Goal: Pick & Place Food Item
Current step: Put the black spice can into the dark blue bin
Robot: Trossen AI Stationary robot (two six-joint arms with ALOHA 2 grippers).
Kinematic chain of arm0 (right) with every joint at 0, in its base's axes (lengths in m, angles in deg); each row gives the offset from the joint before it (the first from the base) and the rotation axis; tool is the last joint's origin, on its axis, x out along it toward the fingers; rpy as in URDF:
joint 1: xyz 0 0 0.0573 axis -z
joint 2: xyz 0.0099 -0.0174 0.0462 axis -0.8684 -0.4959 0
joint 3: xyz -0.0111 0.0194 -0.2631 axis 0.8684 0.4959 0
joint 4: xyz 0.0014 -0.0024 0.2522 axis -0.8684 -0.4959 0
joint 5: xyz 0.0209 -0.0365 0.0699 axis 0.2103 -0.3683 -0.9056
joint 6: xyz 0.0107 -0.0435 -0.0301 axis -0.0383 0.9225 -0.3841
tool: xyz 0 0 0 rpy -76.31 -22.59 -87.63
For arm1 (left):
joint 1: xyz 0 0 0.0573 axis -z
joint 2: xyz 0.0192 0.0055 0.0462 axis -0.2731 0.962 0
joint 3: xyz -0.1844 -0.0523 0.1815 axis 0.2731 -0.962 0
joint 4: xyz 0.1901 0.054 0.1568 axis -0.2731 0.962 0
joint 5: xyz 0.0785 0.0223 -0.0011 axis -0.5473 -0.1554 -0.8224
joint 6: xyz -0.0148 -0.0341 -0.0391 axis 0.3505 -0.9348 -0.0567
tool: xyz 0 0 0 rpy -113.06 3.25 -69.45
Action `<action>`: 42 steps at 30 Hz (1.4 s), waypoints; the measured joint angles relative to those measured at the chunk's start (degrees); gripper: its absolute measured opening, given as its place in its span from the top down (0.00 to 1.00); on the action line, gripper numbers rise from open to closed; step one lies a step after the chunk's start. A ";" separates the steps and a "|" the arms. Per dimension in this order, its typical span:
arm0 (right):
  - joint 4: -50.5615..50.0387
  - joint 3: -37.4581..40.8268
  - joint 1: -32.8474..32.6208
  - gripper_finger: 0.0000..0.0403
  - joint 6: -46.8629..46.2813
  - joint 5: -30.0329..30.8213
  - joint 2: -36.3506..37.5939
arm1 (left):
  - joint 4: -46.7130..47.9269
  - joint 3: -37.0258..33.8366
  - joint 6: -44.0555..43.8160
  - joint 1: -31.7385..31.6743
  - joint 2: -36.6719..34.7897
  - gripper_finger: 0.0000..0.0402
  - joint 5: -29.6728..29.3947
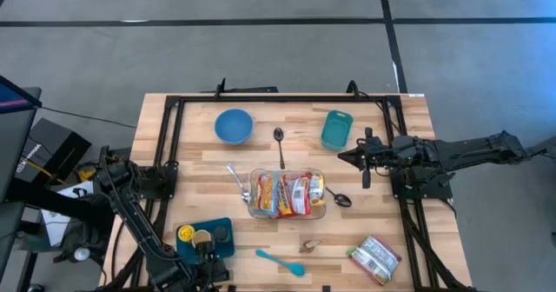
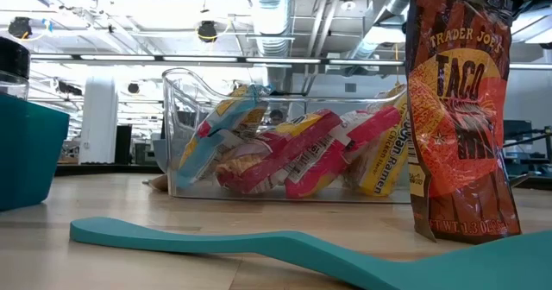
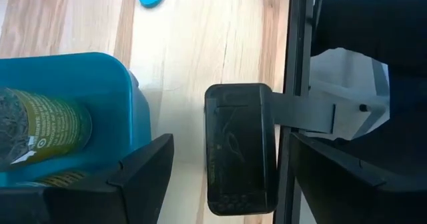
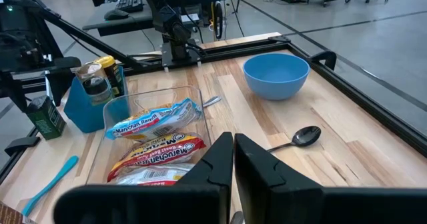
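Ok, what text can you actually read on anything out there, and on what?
"TRADER JOE'S" and "TACO": on the orange bag.
"Maruchan Ramen": on the noodle packets in the clear tub.
Small print on the jar in the blue bin: too small to read.

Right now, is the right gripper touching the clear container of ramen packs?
Apart. The high view shows the right gripper hanging near the teal tub, its jaws shut, with bare wood between it and the clear container of ramen packs.

Robotics lab or workshop: exposed ceiling ducts and strip lights overhead, grey concrete floor, desks with computer gear beyond wooden worktop.
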 joint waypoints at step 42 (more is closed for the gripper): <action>0.02 0.01 0.02 0.98 0.00 0.01 0.00 | -4.51 -2.25 4.54 -0.42 0.03 0.28 -0.51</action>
